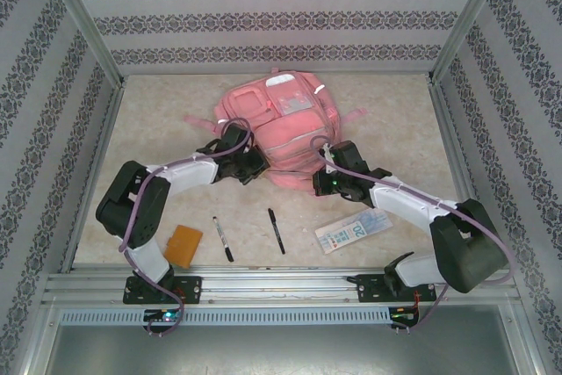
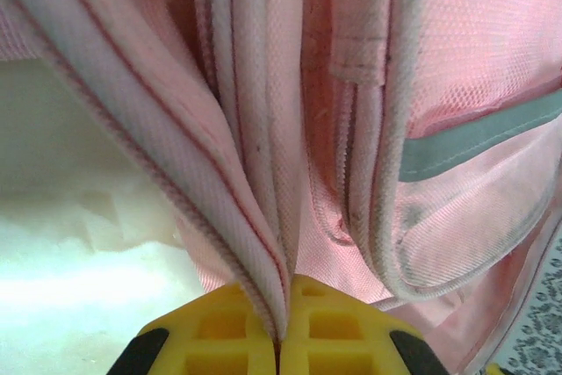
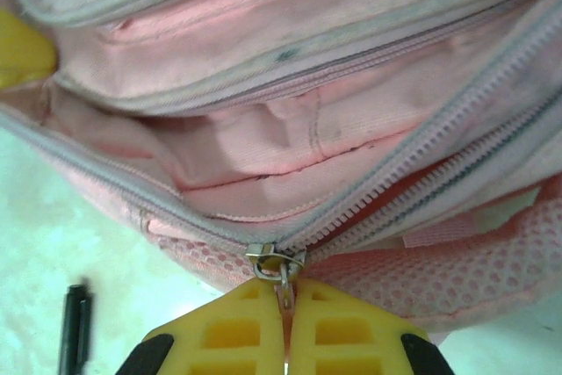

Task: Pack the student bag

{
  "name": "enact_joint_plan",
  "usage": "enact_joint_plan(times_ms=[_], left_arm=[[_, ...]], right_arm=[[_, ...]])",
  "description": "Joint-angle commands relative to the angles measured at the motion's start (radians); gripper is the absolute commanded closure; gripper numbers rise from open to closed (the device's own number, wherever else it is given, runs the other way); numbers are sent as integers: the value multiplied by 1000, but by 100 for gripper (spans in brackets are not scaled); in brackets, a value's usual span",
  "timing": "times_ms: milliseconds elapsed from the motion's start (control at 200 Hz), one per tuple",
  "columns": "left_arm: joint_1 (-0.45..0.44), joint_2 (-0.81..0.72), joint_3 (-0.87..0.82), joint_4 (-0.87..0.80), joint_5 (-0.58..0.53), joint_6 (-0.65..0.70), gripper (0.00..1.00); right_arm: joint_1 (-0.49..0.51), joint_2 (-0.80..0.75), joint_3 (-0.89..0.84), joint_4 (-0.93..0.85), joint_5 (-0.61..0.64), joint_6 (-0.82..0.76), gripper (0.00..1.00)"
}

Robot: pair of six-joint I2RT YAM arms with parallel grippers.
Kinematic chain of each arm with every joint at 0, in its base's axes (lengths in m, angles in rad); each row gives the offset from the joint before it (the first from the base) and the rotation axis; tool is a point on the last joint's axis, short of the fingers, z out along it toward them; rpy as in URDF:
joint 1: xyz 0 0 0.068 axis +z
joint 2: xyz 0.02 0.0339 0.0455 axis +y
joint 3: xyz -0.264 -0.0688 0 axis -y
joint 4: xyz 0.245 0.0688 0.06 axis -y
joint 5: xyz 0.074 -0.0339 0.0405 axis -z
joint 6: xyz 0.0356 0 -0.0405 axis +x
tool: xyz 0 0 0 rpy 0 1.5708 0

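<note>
Where the right gripper (image 3: 285, 298) pinches, the student bag's (image 3: 290, 151) zipper pull (image 3: 277, 261) sits.

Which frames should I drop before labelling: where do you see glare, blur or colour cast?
Top external: evenly lit and sharp, the large pink fabric backpack well defined, metal enclosure posts splayed by the wide lens. Left wrist: the pale table blows out to white at lower left; fabric soft. Right wrist: greenish cast on the table, metal zipper pull crisp, black pen blurred.
</note>
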Motion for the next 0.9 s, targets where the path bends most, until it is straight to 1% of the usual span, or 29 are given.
enact_joint_plan(times_ms=[0,50,90,110,165,195,225,265,285,320,410,525,625,744,894], left_arm=[[68,35,112,-144,-79,181,100],[89,52,149,-175,-83,219,100],[114,68,175,-192,-86,240,95],[126,78,188,-201,-88,253,95],[157,116,235,-252,-92,280,94],[168,141,267,-296,-95,289,91],[176,161,295,-339,-91,293,84],[181,173,318,-379,-84,292,67],[181,169,319,-391,-83,289,62],[178,150,305,-399,-80,279,57],[170,42,210,-394,-111,230,50],[152,-93,80,-398,-138,176,46],[119,-150,7,-378,-134,133,44],[82,-164,-37,-301,-144,59,43],[50,-129,-13,-260,-172,1,42]], right_arm=[[13,17,-21,-3,-109,-52,100],[40,27,-10,15,-149,-55,100],[66,42,5,36,-183,-54,100],[80,51,12,49,-197,-52,100],[120,88,38,90,-211,-36,100],[143,113,53,125,-210,-21,100],[159,144,69,161,-208,1,100],[176,189,97,207,-209,43,100],[184,212,113,226,-209,63,100],[195,251,138,263,-213,93,100],[224,327,203,322,-211,138,100],[249,380,250,350,-212,156,100],[259,401,262,375,-217,161,100],[277,412,265,397,-239,164,100],[316,409,275,393,-233,129,100]])
